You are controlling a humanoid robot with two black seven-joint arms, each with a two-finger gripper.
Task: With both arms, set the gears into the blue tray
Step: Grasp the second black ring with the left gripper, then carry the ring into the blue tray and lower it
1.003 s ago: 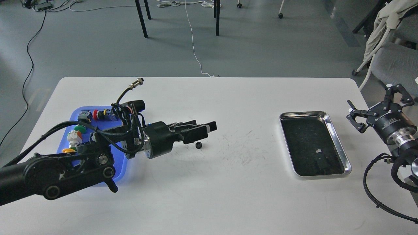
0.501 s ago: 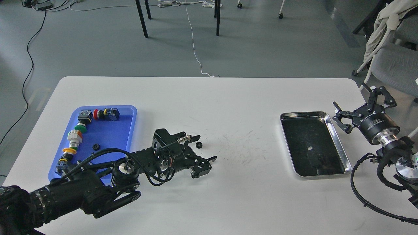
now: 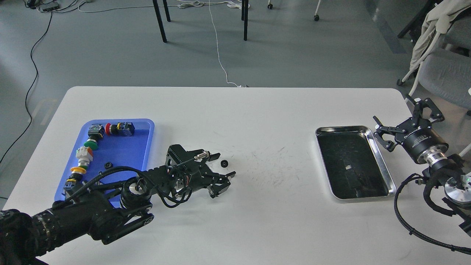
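The blue tray (image 3: 127, 149) lies at the table's left. One gear (image 3: 107, 165) rests inside it near the middle. A second gear (image 3: 223, 163) lies on the white table to the tray's right. My left gripper (image 3: 225, 165) is low over the table and open, and its fingertips (image 3: 232, 173) stand on either side of that gear without closing on it. At the far right my right gripper (image 3: 403, 123) is open and holds nothing, just off the right side of the steel tray.
Several colourful push-button switches (image 3: 84, 154) line the blue tray's left and back edges. A shiny steel tray (image 3: 349, 165) sits at the right. My left arm lies across the blue tray's front corner. A chair (image 3: 445, 73) stands beyond the table's right end.
My left arm moved toward the blue tray's front, dropped low and drew its gripper slightly left around the table gear. The right gripper shifted a little left toward the steel tray.
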